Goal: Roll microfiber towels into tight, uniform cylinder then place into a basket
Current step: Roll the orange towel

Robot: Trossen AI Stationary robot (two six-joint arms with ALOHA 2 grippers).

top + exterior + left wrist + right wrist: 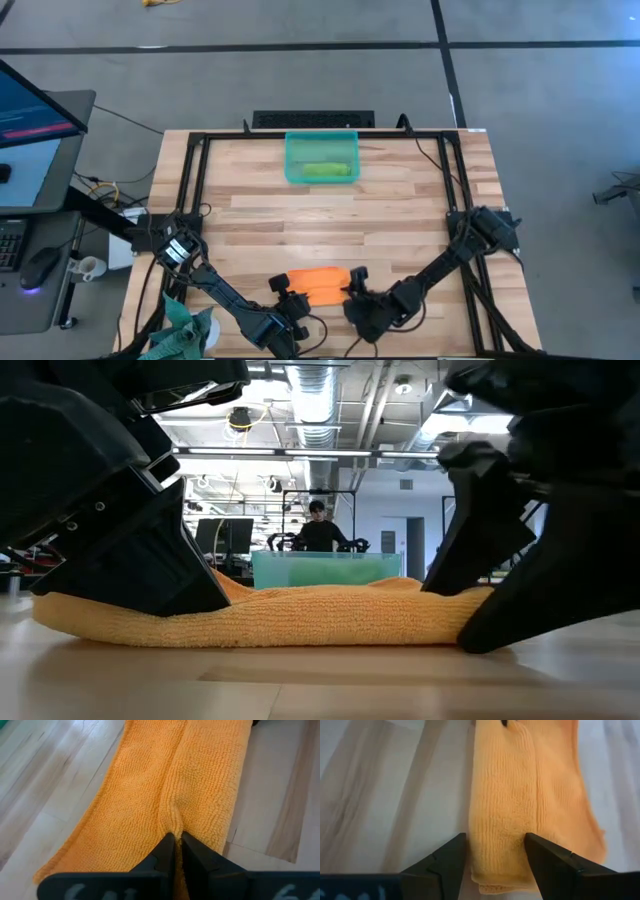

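Orange towel (318,282) folded flat, well short of basket (321,158). Left gripper (175,851) pinching one end; right gripper (495,851) spread astride other. Advised: even tension, rolling tight.

Light wood plank tabletop (400,215) w/ black metal frame rails (192,185) along its edges. Crumpled dark teal-green cloth (185,328) at table's near-left corner, partly over the edge. Flat black keyboard-like bar (312,120) just beyond far edge. Grey floor (540,70) w/ dark tape lines. Left of table: side desk w/ lit computer monitor (30,125), black mouse (40,265), white cup (88,268) nr the table corner.

Low view: person in dark top (320,532) standing well behind table, monitors (228,540) beside; exposed silver ceiling ducts (310,395) and strip lights overhead.
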